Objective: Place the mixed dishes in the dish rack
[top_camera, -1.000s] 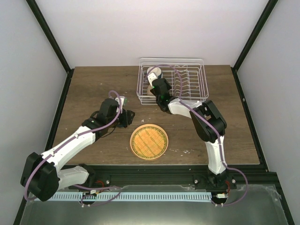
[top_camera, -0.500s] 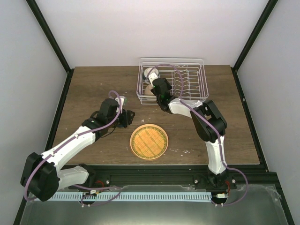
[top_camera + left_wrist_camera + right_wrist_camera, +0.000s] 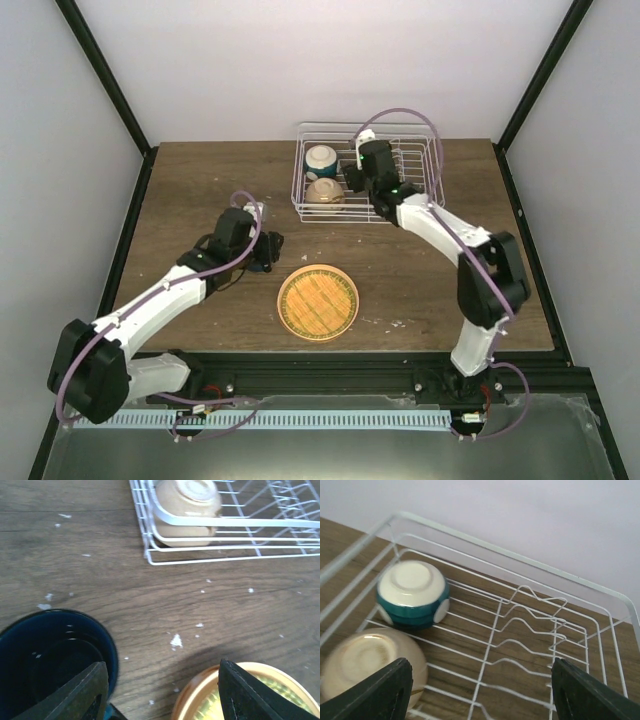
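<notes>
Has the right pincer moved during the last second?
Yes. The right pincer shifted from the left end of the dish rack toward its middle.

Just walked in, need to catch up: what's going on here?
A teal-banded bowl and a cream bowl sit upside down in the left end of the white wire rack, and the right gripper hovers open and empty above it. The left gripper is open at the dark blue cup; that cup and the orange plate beside it are not yet loaded.
</notes>
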`<action>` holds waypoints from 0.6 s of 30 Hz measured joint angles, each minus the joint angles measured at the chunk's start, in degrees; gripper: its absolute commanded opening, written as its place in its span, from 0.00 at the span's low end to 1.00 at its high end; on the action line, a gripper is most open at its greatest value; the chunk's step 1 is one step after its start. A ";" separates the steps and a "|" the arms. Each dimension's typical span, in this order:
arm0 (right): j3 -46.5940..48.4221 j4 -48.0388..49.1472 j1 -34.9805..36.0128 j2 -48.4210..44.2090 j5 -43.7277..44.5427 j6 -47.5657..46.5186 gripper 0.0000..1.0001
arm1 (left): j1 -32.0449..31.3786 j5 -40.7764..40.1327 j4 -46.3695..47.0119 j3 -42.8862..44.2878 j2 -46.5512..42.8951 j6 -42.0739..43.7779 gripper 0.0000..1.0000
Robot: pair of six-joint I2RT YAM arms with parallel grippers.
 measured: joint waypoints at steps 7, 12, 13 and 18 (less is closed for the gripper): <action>-7.80 -7.08 0.72 -15.61 -4.59 8.24 0.75 | 6.88 -4.33 -3.28 1.64 3.26 -0.74 0.63; -16.57 -11.10 0.96 -23.15 -7.30 12.98 0.75 | 12.02 -7.54 -6.12 1.64 4.28 -1.75 0.63; -17.57 -11.85 0.96 -23.89 -7.63 13.60 0.75 | 12.52 -8.07 -6.49 1.64 4.63 -1.84 0.63; -20.24 -14.19 1.07 -25.49 -9.01 16.11 0.75 | 13.53 -8.94 -7.50 1.64 7.87 -1.97 0.62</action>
